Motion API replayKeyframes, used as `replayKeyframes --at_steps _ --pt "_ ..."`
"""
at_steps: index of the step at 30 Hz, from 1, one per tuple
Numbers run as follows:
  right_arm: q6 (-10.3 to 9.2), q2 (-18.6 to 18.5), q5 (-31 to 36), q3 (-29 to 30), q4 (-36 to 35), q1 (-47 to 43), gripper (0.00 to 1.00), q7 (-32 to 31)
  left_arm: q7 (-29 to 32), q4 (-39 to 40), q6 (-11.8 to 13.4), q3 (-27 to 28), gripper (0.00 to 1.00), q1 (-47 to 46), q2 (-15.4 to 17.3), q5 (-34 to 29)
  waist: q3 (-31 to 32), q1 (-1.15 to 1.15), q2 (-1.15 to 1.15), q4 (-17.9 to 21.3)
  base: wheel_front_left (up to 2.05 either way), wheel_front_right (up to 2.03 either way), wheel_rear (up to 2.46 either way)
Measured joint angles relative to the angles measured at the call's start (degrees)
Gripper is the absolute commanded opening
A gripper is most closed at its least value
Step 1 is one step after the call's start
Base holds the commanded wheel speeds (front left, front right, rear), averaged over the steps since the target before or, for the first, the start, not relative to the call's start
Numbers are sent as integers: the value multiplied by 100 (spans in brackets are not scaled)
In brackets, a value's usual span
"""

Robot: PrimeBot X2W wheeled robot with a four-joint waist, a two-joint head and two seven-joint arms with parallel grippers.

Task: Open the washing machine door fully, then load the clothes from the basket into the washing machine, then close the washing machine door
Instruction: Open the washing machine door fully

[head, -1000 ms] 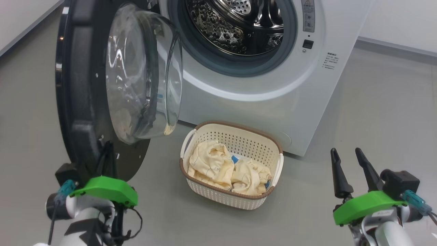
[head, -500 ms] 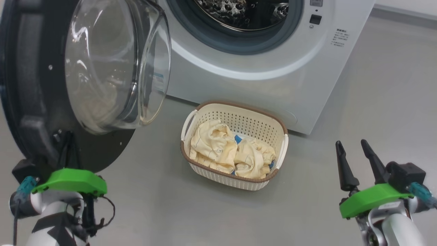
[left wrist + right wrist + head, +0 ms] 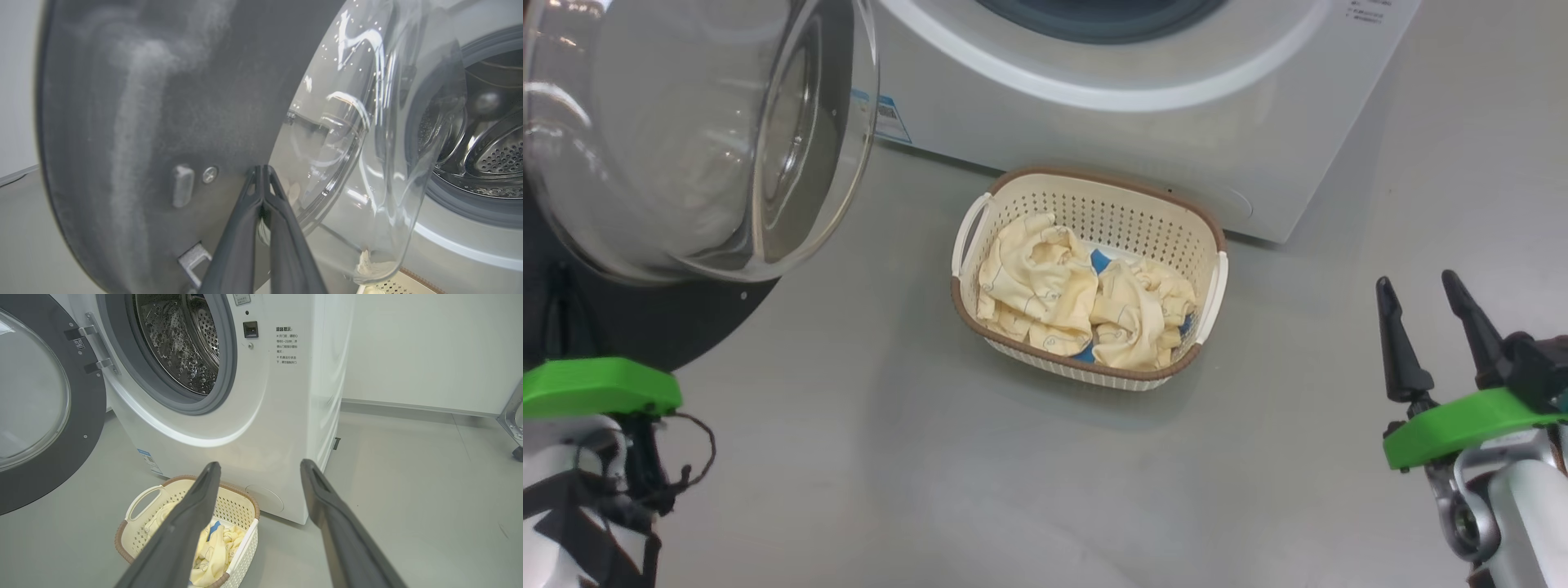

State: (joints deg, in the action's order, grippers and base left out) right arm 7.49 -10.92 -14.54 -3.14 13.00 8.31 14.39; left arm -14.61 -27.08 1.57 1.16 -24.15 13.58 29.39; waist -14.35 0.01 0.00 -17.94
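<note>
Holds left gripper (image 3: 261, 173) jaws pinched together by door (image 3: 143, 102), right gripper (image 3: 260, 463) wide, empty; clothes (image 3: 1045, 286) in basket (image 3: 1094, 175) likely soft, light, best nipped at a raised fold

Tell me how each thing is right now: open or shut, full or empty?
washing machine door, open, swung wide to the side
washing machine, no clothes showing in its drum
basket, upright on the floor, holding clothes
clothes, crumpled in the basket
left gripper, shut, tips near the door's inner side
right gripper, open, holding nothing
</note>
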Motion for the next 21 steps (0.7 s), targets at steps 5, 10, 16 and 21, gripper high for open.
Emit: replayKeyframes --at_steps 5,10,16,21 --pt "0 -171 0 45 -76 191 100 2 0 166 -2 461 0 -132 96 256 -332 0 0 -8 0 0 0" --pt "0 -352 30 55 -126 282 100 5 0 248 0 809 0 -247 256 264 -636 -1 0 -31 0 0 0" --pt "0 -563 59 109 -218 288 100 -7 0 107 -62 1179 0 -480 386 392 -919 0 0 -93 0 0 0" --pt "0 -740 101 210 -424 290 100 -92 -1 -134 -172 1406 0 -730 511 394 -1099 -1 0 -176 0 0 0"
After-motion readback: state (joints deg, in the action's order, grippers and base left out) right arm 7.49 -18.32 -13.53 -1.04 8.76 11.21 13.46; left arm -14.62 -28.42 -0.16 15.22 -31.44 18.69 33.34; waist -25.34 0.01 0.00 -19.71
